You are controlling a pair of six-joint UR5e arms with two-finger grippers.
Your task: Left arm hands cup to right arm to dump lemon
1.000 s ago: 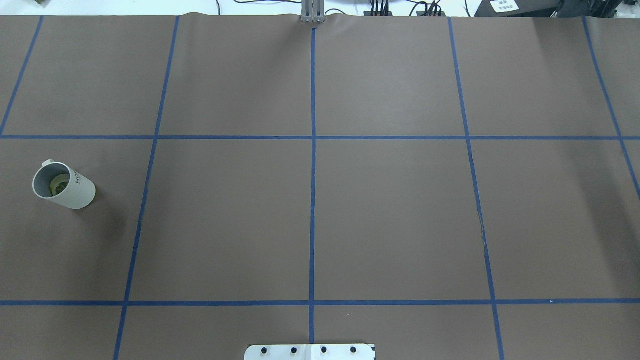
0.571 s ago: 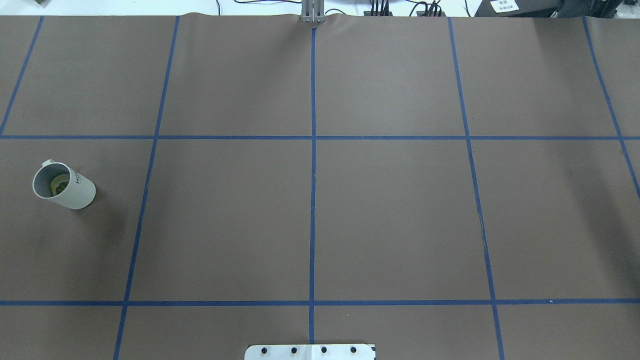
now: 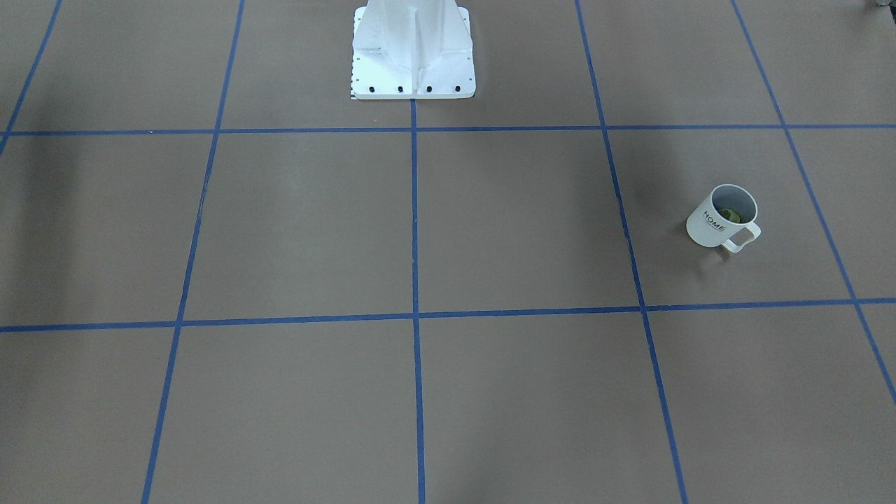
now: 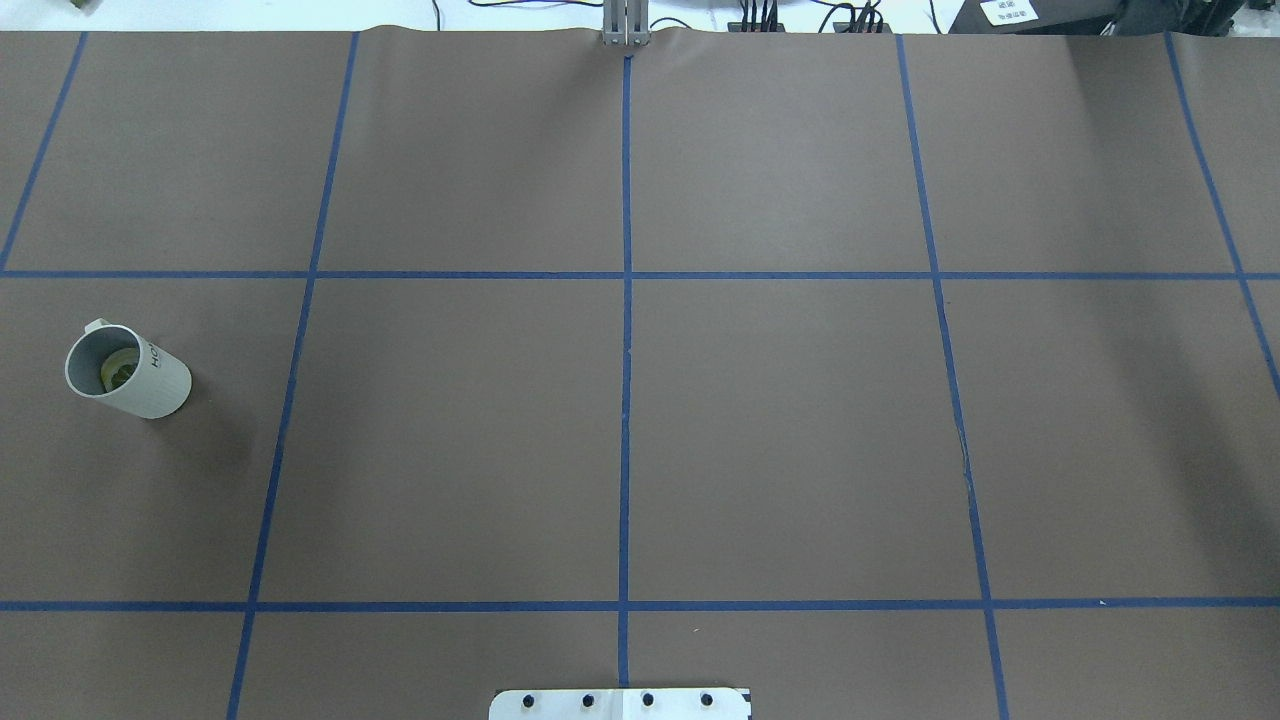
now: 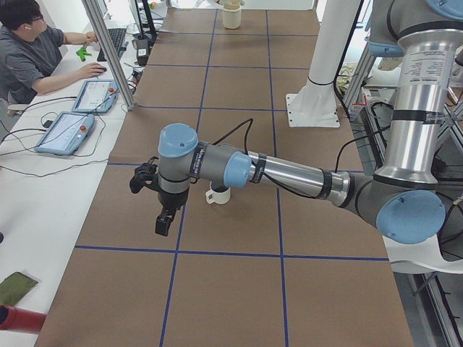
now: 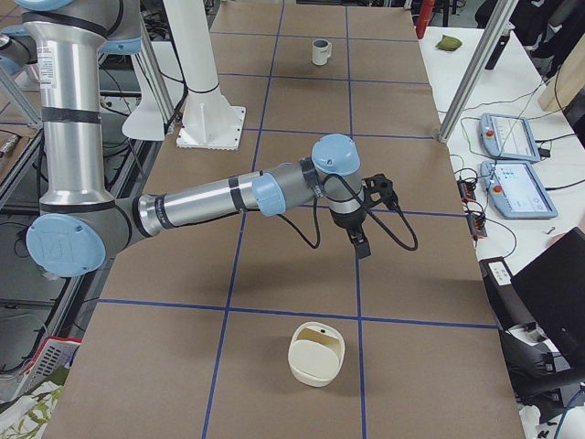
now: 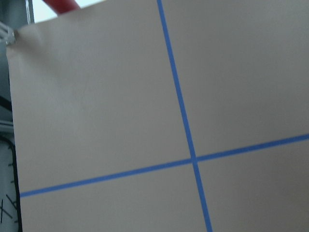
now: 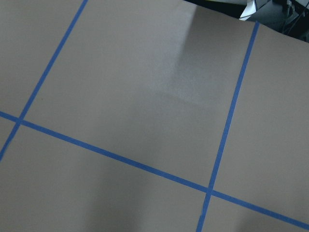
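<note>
Cup (image 4: 152,388) upright on table (image 4: 450,430); lemon (image 4: 118,374) inside.

Left arm (image 5: 289,172) and right arm (image 6: 196,208): silver-grey tubes, pale-blue joint caps, grey joint housings, black bands at the link ends. A black cable loops out at each wrist. White flared pedestal (image 3: 413,42); base plate with four black screws.

Mug (image 3: 715,225): white, black "HOME" lettering, grey interior. Lemon piece (image 3: 730,215): yellow-green. Table cover (image 4: 780,420): brown, blue tape grid. Left arm (image 5: 289,172): silver-grey, pale-blue joint caps. Pedestal (image 3: 413,49): white.
</note>
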